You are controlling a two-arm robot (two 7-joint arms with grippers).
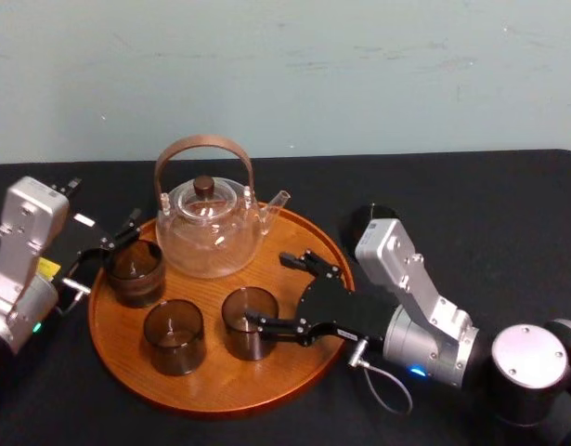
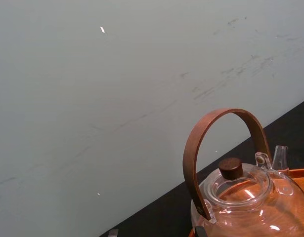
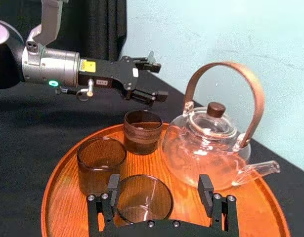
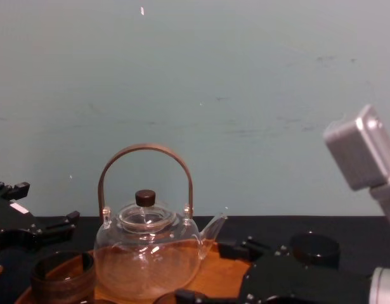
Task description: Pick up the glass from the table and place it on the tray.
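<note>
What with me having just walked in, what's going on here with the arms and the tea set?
The right hand is open with one finger over the rim of the front glass, which stands on the wooden tray and is not gripped. The left hand, also open, sits by the tray's left rim beside a darker glass. A third glass and a teapot are on the tray too.

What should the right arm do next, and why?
Probably draw the right gripper straight back without closing: its glass stands on the tray with one finger over its rim, so it looks released. The left gripper hovers open by the rear-left glass.
</note>
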